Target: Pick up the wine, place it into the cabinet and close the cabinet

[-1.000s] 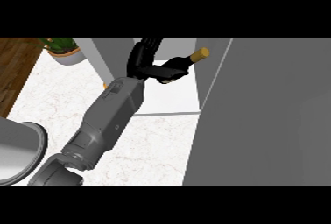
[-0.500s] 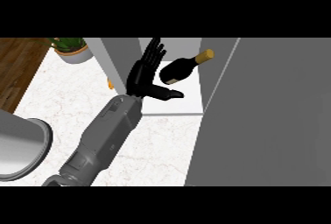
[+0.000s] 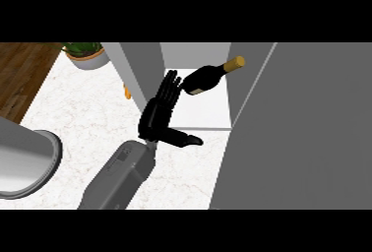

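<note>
A grey forearm is coming up from the lower edge over the white marbled counter [image 3: 80, 123]; from this view alone I cannot tell which arm it is. To its left, a grey round vessel [image 3: 22, 162] is sitting at the frame's edge. The hand [image 3: 161, 114] is standing open, fingers straight and pressed together, thumb sticking out toward the right, holding nothing. Just beyond the fingertips, the wine [image 3: 207, 78] is lying tilted inside the cabinet [image 3: 196, 110], cork end pointing up-right. The grey cabinet door [image 3: 305, 128] is filling the right side. Farthest off, a potted plant [image 3: 87, 53] is standing at upper left.
</note>
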